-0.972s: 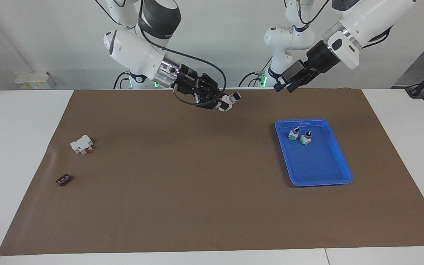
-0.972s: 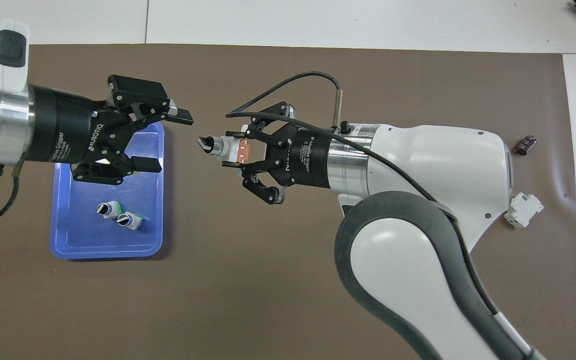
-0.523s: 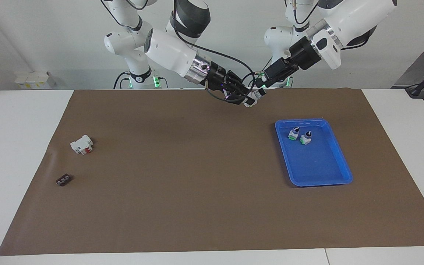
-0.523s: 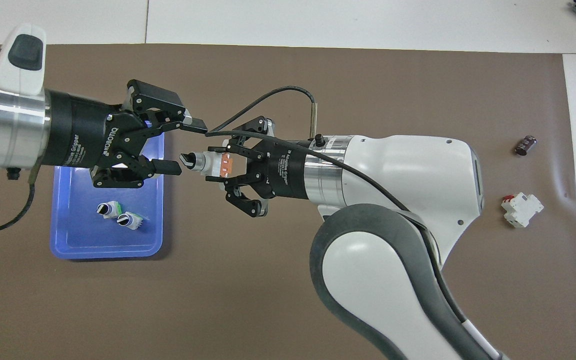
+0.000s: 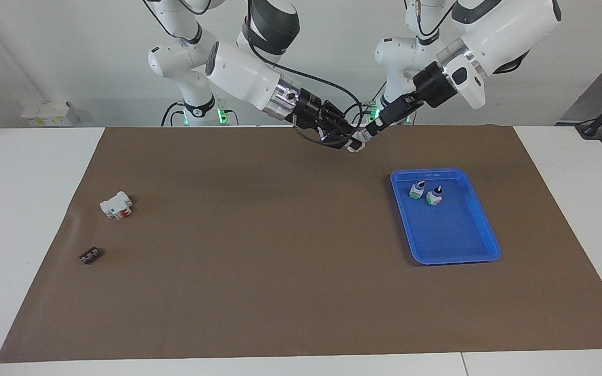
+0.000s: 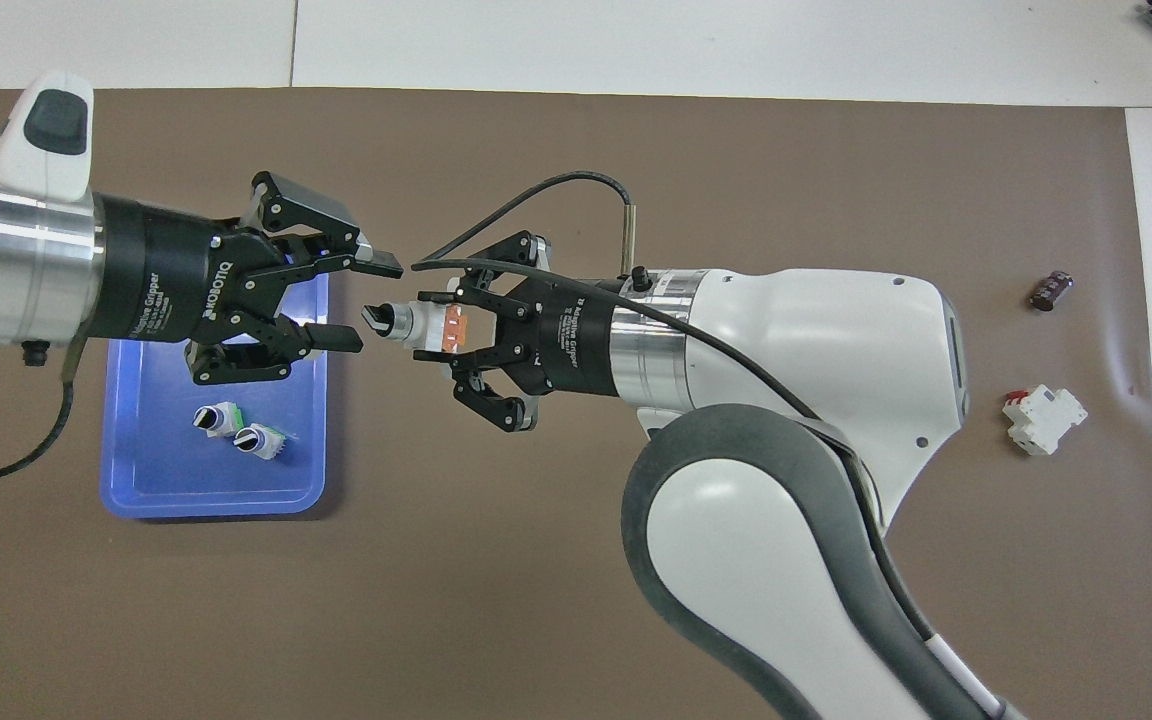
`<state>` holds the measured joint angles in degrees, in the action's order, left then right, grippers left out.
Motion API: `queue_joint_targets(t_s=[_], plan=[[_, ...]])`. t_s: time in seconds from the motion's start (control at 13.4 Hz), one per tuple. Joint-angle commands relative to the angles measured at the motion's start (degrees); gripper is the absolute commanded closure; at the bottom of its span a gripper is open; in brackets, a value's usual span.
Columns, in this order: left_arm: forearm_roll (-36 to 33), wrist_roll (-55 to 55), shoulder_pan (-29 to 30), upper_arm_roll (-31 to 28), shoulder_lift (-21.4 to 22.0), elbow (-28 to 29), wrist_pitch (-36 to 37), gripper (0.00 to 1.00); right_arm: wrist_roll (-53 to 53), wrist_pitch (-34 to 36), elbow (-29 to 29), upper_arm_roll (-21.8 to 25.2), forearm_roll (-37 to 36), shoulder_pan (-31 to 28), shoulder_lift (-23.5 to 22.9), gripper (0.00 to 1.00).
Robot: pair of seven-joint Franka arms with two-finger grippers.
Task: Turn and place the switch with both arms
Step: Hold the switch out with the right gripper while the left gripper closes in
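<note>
My right gripper (image 6: 428,326) is shut on the switch (image 6: 414,324) by its white body and holds it sideways in the air over the brown mat, between the tray and the table's middle. Its orange face (image 6: 453,328) points up and its black knob (image 6: 376,320) points at my left gripper (image 6: 363,302). The left gripper is open, with one finger on each side of the knob's tip. In the facing view the right gripper (image 5: 350,141), the switch (image 5: 357,144) and the left gripper (image 5: 370,129) meet above the mat's edge nearest the robots.
A blue tray (image 5: 458,258) toward the left arm's end, also in the overhead view (image 6: 206,505), holds two more switches (image 5: 417,189) (image 5: 434,196). A white block with a red part (image 5: 116,205) and a tiny black terminal strip (image 5: 90,255) lie toward the right arm's end.
The right arm carried the switch toward the left arm's end. The left gripper came in to meet it, and its fingers have narrowed around the knob.
</note>
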<state>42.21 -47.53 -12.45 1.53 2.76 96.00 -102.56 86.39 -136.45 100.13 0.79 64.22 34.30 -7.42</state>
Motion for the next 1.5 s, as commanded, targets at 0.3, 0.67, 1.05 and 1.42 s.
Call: queue_joint_targets(t_s=[0.3,0.67,1.05,1.42], plan=[[-0.90,-0.38,-0.12,-0.03,2.68,3.66,-0.89,0.56,0.45,0.48,-1.17,0.00,0.82,-0.29,-0.49,1.00],[-0.90,0.95,-0.03,0.06,3.30,4.99,-1.77,0.68,0.45,0.48,-1.17,0.00,0.82,-0.29,-0.49,1.00],[-1.08,2.62,-0.03,-0.03,3.04,4.29,-2.21,1.00,0.45,0.48,-1.17,0.09,0.82,-0.29,-0.49,1.00],[-1.08,15.42,-0.47,-0.03,3.21,4.37,-3.88,1.00,0.45,0.57,-1.17,0.00,0.82,-0.29,-0.49,1.00]])
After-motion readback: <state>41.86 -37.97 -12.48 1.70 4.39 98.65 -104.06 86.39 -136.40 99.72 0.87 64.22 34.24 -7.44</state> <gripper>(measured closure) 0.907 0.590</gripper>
